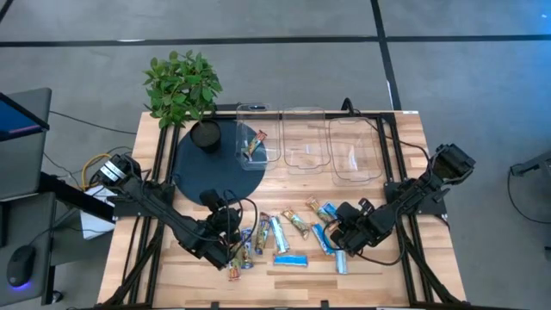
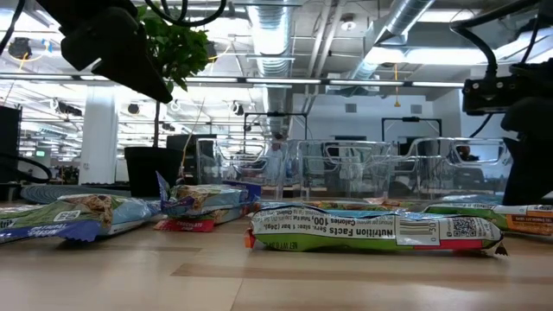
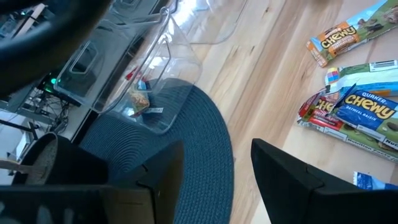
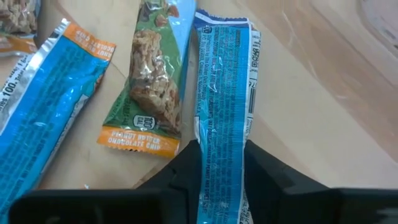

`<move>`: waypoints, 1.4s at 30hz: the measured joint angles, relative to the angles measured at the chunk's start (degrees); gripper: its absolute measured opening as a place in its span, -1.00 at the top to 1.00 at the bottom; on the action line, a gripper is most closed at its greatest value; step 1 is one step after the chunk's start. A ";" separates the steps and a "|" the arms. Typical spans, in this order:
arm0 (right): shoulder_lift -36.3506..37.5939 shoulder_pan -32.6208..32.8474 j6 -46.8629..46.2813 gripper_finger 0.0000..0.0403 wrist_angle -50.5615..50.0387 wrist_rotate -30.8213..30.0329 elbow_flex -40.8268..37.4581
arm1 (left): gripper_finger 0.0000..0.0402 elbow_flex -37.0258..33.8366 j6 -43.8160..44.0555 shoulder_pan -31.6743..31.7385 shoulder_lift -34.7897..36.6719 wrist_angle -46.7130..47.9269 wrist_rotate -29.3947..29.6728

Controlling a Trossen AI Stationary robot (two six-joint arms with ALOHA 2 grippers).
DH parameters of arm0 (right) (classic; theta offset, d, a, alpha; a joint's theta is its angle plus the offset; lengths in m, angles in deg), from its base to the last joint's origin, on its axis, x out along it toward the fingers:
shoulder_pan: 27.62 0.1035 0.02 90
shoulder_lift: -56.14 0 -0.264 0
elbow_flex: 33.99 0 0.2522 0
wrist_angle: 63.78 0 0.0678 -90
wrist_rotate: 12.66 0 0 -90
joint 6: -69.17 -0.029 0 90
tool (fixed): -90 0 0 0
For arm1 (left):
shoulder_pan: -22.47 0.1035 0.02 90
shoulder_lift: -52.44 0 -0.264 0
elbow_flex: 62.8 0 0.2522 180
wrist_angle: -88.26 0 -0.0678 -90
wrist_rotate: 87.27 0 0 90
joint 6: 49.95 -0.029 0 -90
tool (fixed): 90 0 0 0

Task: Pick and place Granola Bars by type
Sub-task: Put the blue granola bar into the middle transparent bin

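Right claw picking a blue bar, left claw waiting.

Lower left, the left claw [image 1: 225,226] hangs apart, empty. Bars [image 1: 277,234] lie scattered along the lower counter [image 1: 405,146]. The right claw [image 4: 216,163] grips a blue bar [image 4: 221,106]; next, probably lift, carry to a tub [image 1: 303,138].

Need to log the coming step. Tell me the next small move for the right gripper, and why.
Probably lift the bar. In the right wrist view the right gripper sits low over a blue granola bar, the wrapper pinched between its two fingers, the bar flat on the table. The left gripper is open and empty near the dark round mat.
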 joint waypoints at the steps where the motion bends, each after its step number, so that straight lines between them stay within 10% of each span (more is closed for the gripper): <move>1: 0.00 0.00 0.00 0.59 0.00 -0.27 0.00 | 0.09 0.00 0.01 0.02 0.00 -0.15 0.02; 14: 0.00 2.43 -0.29 0.59 -8.34 -3.89 7.04 | 0.09 0.00 0.03 0.02 0.00 -0.23 0.07; 27: 0.00 3.95 -14.59 0.60 -38.68 -14.87 23.69 | 0.09 0.00 0.05 0.00 0.00 -0.67 0.53; 42: 2.28 -14.16 -11.76 0.60 -51.79 -16.30 26.20 | 0.09 -1.12 0.02 -0.04 0.03 -2.24 2.30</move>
